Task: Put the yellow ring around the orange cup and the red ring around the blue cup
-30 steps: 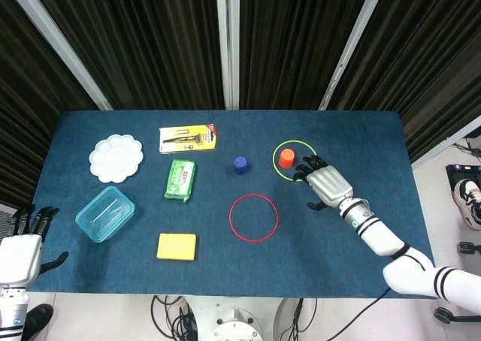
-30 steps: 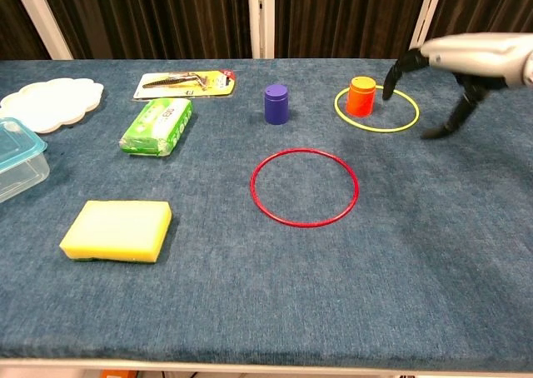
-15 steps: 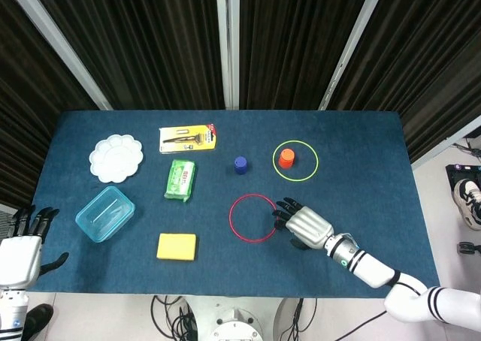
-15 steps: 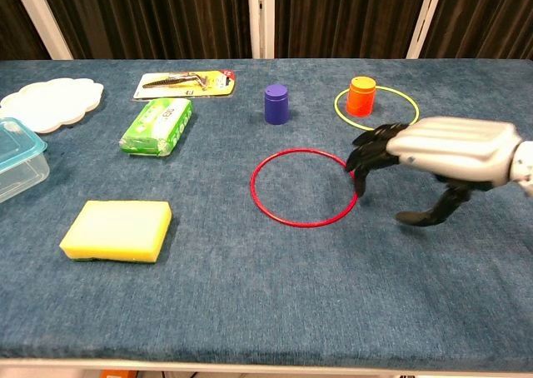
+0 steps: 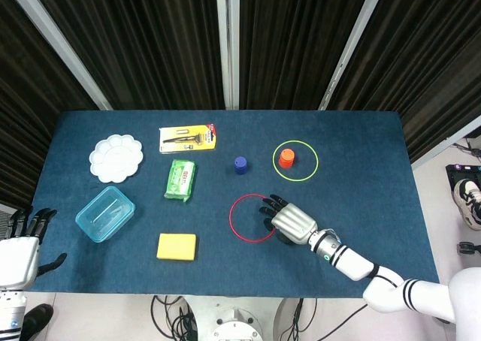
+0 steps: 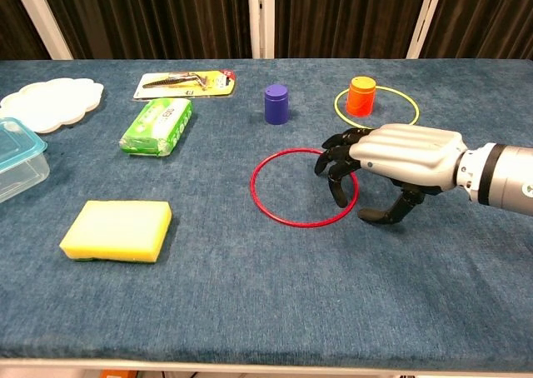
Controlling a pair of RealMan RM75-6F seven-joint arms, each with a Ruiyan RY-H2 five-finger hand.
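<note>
The orange cup [image 5: 286, 158] [image 6: 361, 96] stands inside the yellow ring [image 5: 317, 161] [image 6: 416, 109], which lies flat on the blue table at the back right. The blue cup [image 5: 240, 164] [image 6: 276, 103] stands alone to its left. Nearer the front, the red ring [image 5: 230, 218] [image 6: 252, 188] lies flat. My right hand [image 5: 289, 221] [image 6: 400, 157] hovers over the ring's right edge, fingers bent down inside the rim, thumb outside it, holding nothing. My left hand [image 5: 19, 247] hangs off the table's front left corner, fingers spread.
On the left half lie a white palette [image 5: 116, 158] [image 6: 50, 101], a clear blue box [image 5: 104, 213] [image 6: 17, 166], a green wipes pack [image 5: 180, 179] [image 6: 157, 126], a yellow carded tool [image 5: 189, 137] [image 6: 185, 82] and a yellow sponge [image 5: 176, 246] [image 6: 117, 230].
My right hand left the yellow ring at the orange cup and swept forward and left to the red ring's right edge. The rings, the cups and the left hand stayed put.
</note>
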